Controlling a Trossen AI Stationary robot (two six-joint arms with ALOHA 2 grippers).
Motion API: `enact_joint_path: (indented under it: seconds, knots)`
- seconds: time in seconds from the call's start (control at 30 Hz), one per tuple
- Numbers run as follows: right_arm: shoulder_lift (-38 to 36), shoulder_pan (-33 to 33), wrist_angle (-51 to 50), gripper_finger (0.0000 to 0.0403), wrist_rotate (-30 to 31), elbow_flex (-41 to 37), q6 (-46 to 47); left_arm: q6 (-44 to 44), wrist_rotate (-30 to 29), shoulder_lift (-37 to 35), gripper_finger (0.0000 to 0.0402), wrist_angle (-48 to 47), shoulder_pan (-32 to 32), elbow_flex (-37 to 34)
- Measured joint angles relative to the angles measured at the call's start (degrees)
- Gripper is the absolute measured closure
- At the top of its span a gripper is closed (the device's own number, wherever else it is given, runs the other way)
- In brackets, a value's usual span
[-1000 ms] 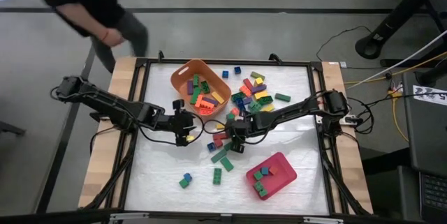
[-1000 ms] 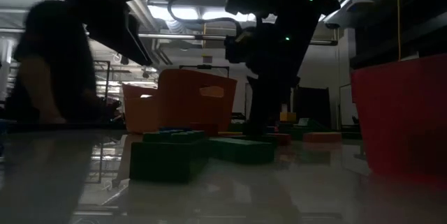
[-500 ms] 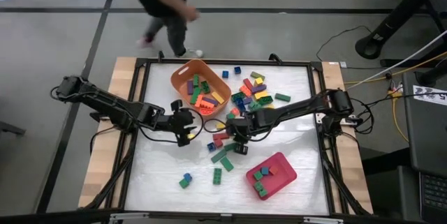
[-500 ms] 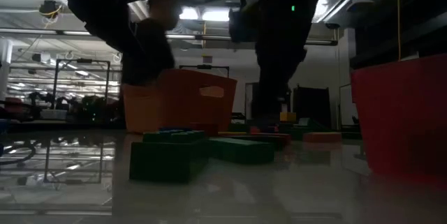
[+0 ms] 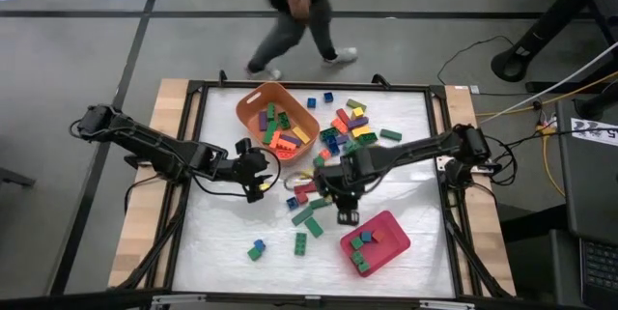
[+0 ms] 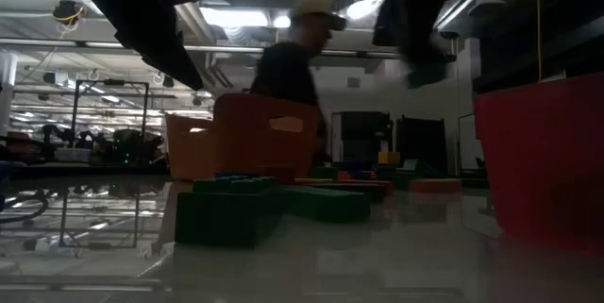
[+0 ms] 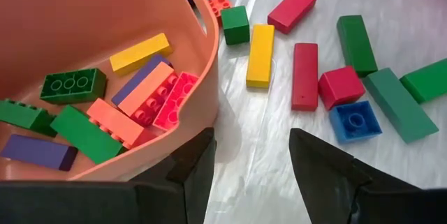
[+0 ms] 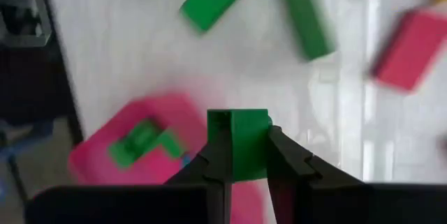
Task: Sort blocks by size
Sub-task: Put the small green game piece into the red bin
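A small green block [image 8: 239, 144] sits pinched between the fingers of the right gripper [image 5: 345, 215], which hangs above the table just beside the far-left corner of the pink-red tray [image 5: 391, 228], where a few small blocks already lie. More blocks [image 5: 350, 126] are scattered over the far middle of the table, and several long ones fill the orange tub [image 5: 248, 107]. The left gripper [image 5: 261, 180] waits with its fingers apart beside the tub's near edge. A person [image 5: 299, 6] walks past beyond the table.
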Motion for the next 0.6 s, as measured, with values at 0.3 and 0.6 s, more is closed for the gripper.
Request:
enact_joint_path:
  seconds: [0.3, 0.6]
  knots:
    - [0.0, 10.2, -4.1, 0.0337, -0.8, 0.0, 4.3, -0.7, 0.0, 0.0, 0.0231, 0.0, 0.0, 0.0]
    - [0.3, 17.9, -4.6, 0.0321, 2.2, 0.0, 6.4, -4.0, 0.8, 0.0, 0.0231, -0.4, 0.0, 0.0]
